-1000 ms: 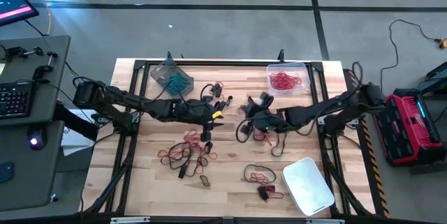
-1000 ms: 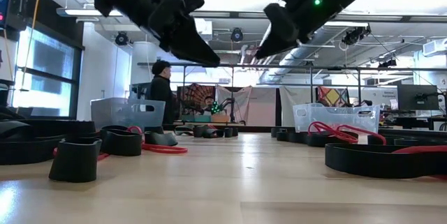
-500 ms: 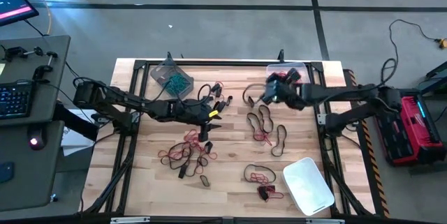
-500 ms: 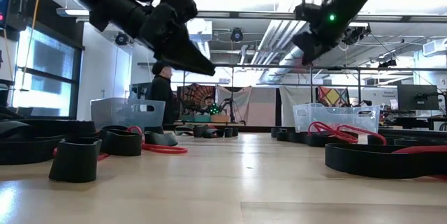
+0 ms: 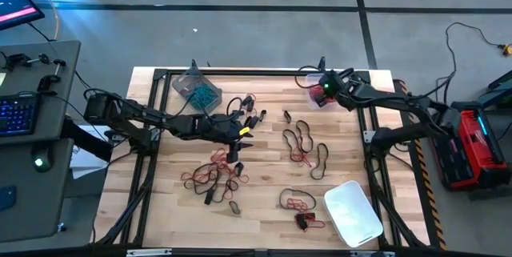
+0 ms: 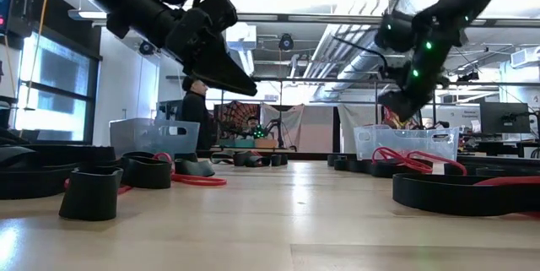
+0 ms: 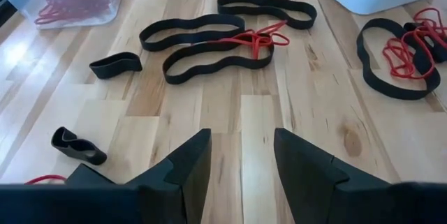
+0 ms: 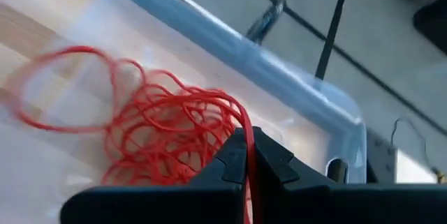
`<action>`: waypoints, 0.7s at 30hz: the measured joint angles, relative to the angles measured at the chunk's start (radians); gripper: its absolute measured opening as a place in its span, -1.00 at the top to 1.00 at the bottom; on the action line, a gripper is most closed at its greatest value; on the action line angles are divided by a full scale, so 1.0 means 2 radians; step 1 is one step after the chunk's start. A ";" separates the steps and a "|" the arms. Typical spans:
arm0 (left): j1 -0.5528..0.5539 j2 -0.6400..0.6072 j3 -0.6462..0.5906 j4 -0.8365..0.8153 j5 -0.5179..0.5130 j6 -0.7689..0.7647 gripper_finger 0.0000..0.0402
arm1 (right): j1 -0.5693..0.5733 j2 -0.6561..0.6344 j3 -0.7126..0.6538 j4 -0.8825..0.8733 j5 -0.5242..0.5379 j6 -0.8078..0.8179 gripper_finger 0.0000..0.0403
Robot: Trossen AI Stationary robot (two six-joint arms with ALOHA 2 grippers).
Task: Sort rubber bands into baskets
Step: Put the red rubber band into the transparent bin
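Note:
My right gripper [image 5: 324,90] is over the clear basket [image 5: 342,78] at the far right, which holds a heap of red rubber bands [image 8: 160,133]. It is shut on a red band. My left gripper [image 7: 241,155] is open and empty above the table's middle [image 5: 242,131]. The grey-tinted basket [image 5: 196,89] with teal bands stands at the far left. The whitish basket [image 5: 352,211] stands at the near right. Black and red bands [image 5: 304,141] lie loose on the table. My right gripper pinches one thin strand of a red rubber band [image 8: 246,137] between its two fingertips, which slant down over the basket. The strand runs on from the fingertips toward the heap of red bands. Where it ends I cannot tell.
More red and black bands lie near the left middle [image 5: 212,177] and near the front [image 5: 298,202]. Short black loops [image 7: 115,64] lie ahead of my left gripper. A black metal frame [image 5: 240,71] runs along the table's edges. A person [image 6: 196,111] stands in the room behind.
My right gripper has gone from the table's middle toward the far right edge and now is over the clear basket with the red bands.

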 joint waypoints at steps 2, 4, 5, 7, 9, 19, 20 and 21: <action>0.000 0.000 0.000 -0.001 0.000 0.000 0.25 | -0.016 0.000 -0.015 0.015 -0.005 0.000 1.00; 0.000 0.000 0.000 -0.001 0.000 0.000 0.25 | -0.031 0.000 -0.025 0.024 -0.008 0.000 1.00; 0.000 0.000 0.000 -0.001 0.000 0.000 0.25 | -0.038 0.000 -0.029 0.027 -0.009 0.000 1.00; 0.000 0.000 0.000 -0.001 0.000 -0.002 0.25 | -0.050 0.000 -0.033 0.029 -0.009 0.000 1.00; 0.000 0.000 0.000 -0.001 0.000 -0.004 0.25 | -0.062 0.000 -0.033 0.029 -0.015 0.000 1.00; 0.000 0.000 0.000 -0.034 0.000 -0.004 0.25 | -0.095 0.000 -0.033 0.023 -0.072 -0.013 0.74; 0.000 0.000 0.000 -0.038 0.000 -0.004 0.25 | -0.095 0.000 -0.033 0.022 -0.076 -0.013 0.66; 0.000 0.000 0.001 -0.041 0.000 -0.004 0.25 | -0.095 0.000 -0.033 0.021 -0.078 -0.007 0.57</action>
